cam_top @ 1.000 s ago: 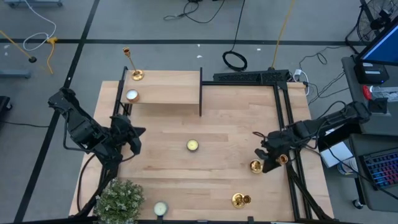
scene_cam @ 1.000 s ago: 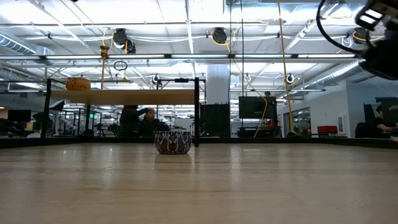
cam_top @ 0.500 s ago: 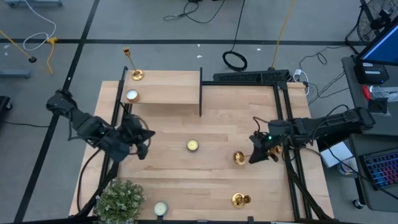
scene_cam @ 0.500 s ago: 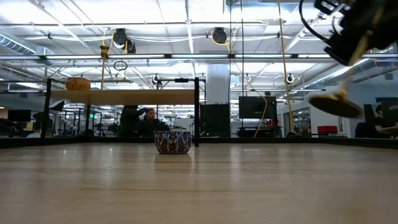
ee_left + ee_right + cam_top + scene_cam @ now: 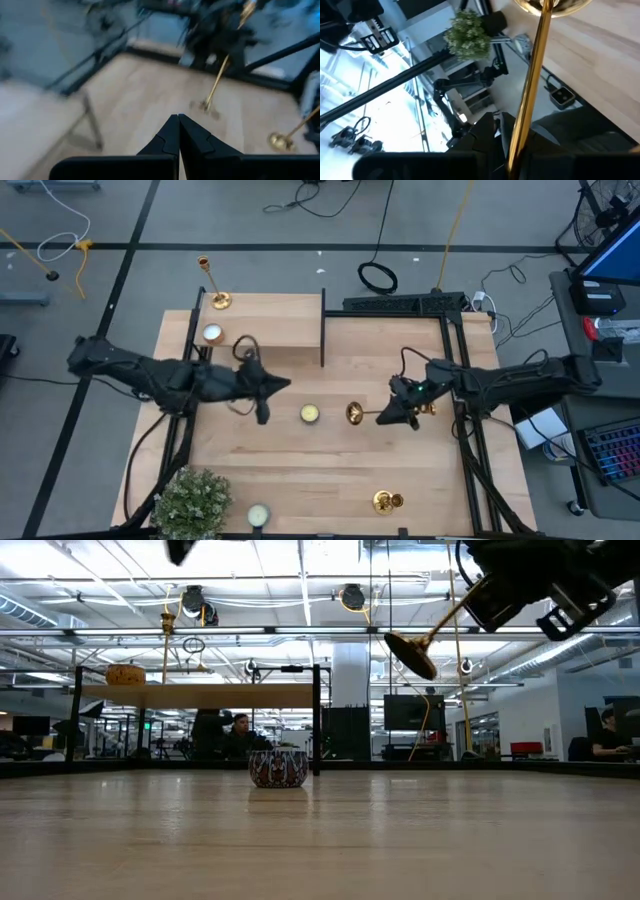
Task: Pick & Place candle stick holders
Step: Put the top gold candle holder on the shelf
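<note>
My right gripper (image 5: 403, 416) is shut on a gold candlestick (image 5: 366, 415) held above the table's middle, right of centre. Its round base (image 5: 410, 655) points toward the table's left. A second candlestick (image 5: 211, 284) stands upright on its base at the raised shelf's far left corner. A third (image 5: 387, 501) rests on the table near the front right. My left gripper (image 5: 272, 390) is shut and empty over the table, left of centre, beside a yellow tealight (image 5: 310, 413). It also shows in the left wrist view (image 5: 178, 131). My right gripper pinches the candlestick's thin stem (image 5: 520, 137) between its two fingers, away from the base and toward the cup end. It comes from the table's right side. The candlestick is lifted clear and tilted, its stem (image 5: 447, 618) slanting down to the base.
A raised wooden shelf (image 5: 270, 330) at the far left carries a white tealight (image 5: 212, 333). A potted plant (image 5: 195, 500) and a greenish tealight (image 5: 258, 515) sit at the front left. Dark frame bars (image 5: 450, 350) run along the right side.
My right gripper has carried the candlestick up and toward the table's left and far side, and the base has swung out toward the left. My left gripper has reached toward the table's right, from the left edge to near the yellow tealight.
</note>
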